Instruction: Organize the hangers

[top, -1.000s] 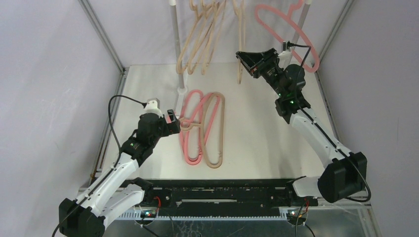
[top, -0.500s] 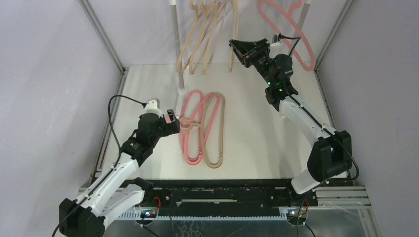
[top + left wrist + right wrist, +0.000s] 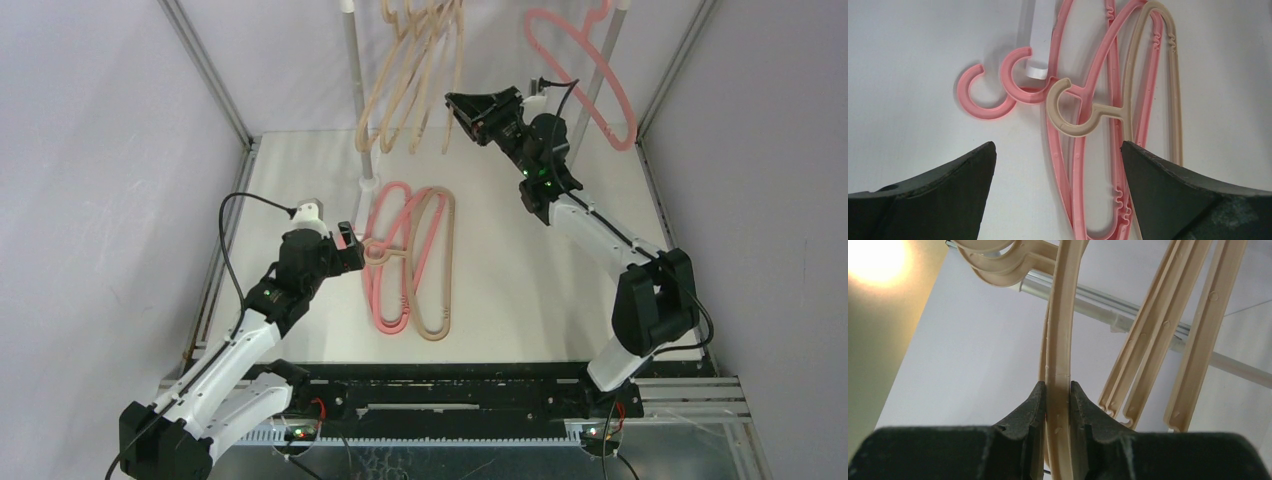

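Note:
Two pink hangers (image 3: 385, 270) and one beige hanger (image 3: 440, 270) lie overlapped on the table. My left gripper (image 3: 348, 245) is open and empty just left of their hooks. In the left wrist view its gripper (image 3: 1058, 146) frames the beige hook (image 3: 1068, 125), with a pink hook (image 3: 985, 107) to the left. My right gripper (image 3: 462, 105) is raised and opening around a hanging beige hanger (image 3: 452, 90), whose bar shows between its gripper (image 3: 1058, 400) in the right wrist view. Several beige hangers (image 3: 405, 80) hang at the rack's left. A pink hanger (image 3: 590, 70) hangs at the right.
A grey upright rack pole (image 3: 353, 90) with a white foot (image 3: 368, 183) stands at the back left, and another pole (image 3: 603, 60) at the back right. The rack's rail (image 3: 1148, 325) runs behind the hangers. Metal frame struts (image 3: 210, 75) and walls enclose the table.
My right arm has swung left with the beige hanger, bringing it close to the other hanging beige hangers. The left arm and the table hangers have not moved.

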Controlling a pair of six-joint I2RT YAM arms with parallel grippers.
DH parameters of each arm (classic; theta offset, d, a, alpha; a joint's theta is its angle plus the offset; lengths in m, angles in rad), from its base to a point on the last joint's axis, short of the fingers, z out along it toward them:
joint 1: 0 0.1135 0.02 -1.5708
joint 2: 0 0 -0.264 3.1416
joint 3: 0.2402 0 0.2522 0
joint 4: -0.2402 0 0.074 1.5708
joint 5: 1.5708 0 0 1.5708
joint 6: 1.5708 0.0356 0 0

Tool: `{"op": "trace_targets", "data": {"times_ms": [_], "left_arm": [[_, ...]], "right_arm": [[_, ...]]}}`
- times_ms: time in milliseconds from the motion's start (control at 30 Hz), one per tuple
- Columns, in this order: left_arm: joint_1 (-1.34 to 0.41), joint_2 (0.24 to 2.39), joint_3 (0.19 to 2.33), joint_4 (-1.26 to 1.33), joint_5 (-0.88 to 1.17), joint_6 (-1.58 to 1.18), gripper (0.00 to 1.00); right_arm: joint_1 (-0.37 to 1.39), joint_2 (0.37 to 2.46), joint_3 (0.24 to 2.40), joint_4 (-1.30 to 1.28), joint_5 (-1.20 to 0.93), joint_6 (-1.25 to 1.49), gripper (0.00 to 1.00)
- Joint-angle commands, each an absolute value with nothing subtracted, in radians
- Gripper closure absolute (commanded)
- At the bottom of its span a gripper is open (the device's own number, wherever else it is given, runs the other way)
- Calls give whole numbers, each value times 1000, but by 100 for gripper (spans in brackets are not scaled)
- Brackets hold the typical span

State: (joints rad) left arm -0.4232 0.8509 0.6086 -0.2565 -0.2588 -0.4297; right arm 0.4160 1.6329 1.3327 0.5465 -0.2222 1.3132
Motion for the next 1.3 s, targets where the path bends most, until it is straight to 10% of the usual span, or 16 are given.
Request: {"op": "trace_targets", "data": {"times_ms": [0,300,800,1267], "left_arm": [[-429,855,601,-235,-271,-436,0],[-428,870,601,-233,-277,-437,0],[-429,889,617,-233,-282,-444,0],[-428,871,606,-216,-323,-431,1]], "right_arm": [[427,1568,1324,412,-174,1225,53],[438,1383,1245,233,-48,999,0],[612,1120,1095,-252,166,491,0],[963,1280,982,-394,320,443,0]]}}
